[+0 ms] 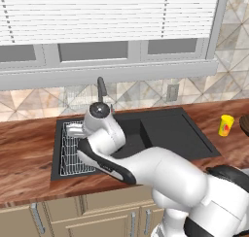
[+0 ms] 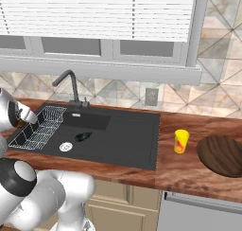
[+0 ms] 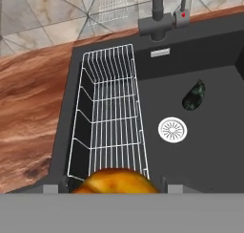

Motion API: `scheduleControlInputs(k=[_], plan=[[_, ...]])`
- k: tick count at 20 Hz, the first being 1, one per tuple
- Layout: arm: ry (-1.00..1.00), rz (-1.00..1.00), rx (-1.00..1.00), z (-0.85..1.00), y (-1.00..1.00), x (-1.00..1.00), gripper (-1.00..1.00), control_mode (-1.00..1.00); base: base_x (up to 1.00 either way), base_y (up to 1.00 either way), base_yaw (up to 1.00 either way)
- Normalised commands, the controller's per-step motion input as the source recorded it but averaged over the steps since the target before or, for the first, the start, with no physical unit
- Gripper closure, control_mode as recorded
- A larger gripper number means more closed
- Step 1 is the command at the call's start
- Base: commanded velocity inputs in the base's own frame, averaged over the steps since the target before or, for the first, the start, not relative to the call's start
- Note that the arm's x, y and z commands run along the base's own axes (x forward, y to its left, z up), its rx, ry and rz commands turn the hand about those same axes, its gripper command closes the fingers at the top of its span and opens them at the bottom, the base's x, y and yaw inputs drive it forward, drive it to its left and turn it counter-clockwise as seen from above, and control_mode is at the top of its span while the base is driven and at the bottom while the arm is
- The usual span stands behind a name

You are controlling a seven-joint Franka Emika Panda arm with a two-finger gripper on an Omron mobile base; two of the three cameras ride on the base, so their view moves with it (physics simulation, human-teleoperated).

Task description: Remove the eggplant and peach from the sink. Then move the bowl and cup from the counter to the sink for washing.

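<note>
A: Starting at the left, what is the arm doing?

B: In the hand view the peach [image 3: 116, 180] sits between the finger tips of the gripper [image 3: 112, 189], above the near end of the wire rack [image 3: 110, 112]. The jaws stand wide around the fruit, so I judge it grasped and lifted, not yet set down on the counter [image 1: 29, 148].

A: And the basin?

B: The eggplant [image 2: 83, 136] lies on the floor of the sink [image 2: 123, 145], just to the right of and beyond the silver drain [image 2: 65, 146], below the faucet [image 2: 71, 85]. It is untouched.

A: Further right?

B: The cup [image 2: 180, 141] stands on the wood to the right of the sink, and the bowl [image 2: 222, 155] rests just right of it, near but apart.

A: So the tally?

B: Nothing finished. The peach is halfway out; the eggplant must follow, then bowl and cup go into the sink.
</note>
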Motion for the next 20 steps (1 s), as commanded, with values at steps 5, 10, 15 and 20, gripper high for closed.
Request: scheduleControlInputs(k=[5, 10, 15, 20], plan=[[-0.03, 0.0, 0.01, 0.0, 0.35, 0.02, 1.0, -1.0, 0.0, 0.0, 0.0], [0.0, 0.0, 0.03, 0.0, 0.32, 0.0, 1.0, -1.0, 0.0, 0.0, 0.0], [0.0, 0.0, 0.02, 0.0, 0.28, 0.0, 1.0, -1.0, 0.0, 0.0, 0.0], [-0.03, 0.0, 0.0, 0.0, 0.2, 0.07, 1.0, -1.0, 0.0, 0.0, 0.0]])
